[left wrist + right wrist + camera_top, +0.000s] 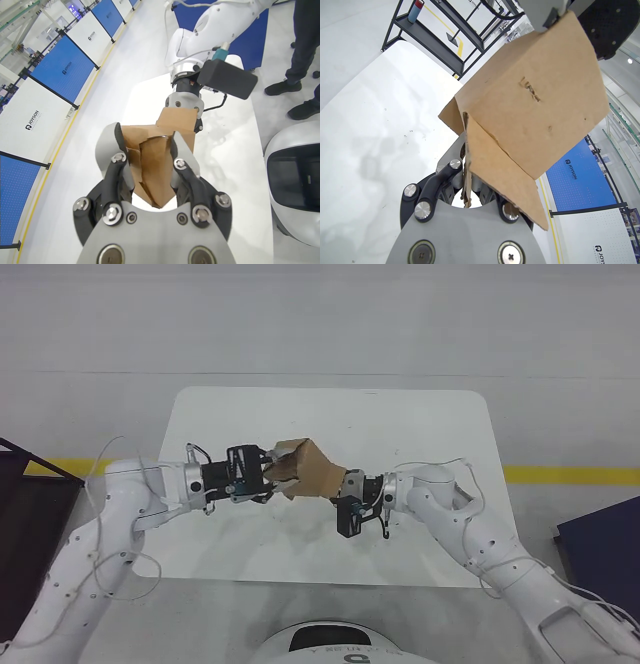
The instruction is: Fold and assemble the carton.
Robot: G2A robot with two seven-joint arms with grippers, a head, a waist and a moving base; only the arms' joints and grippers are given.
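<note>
Brown carton (155, 162) between left gripper (147, 135) fingers (108, 150)

Brown cardboard carton (305, 467), half-folded, tilted, flaps loose at both ends, a scuffed tear on one panel, held above the white counter (420, 434), one end pinched in my left tool (147, 142), the opposite flap edge clamped in my right tool (346, 484)

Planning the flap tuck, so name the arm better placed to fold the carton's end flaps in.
Left, probably. The left claw grips the bent end flaps of the carton, while the right claw pinches one flap at the other end, steadying it.
</note>
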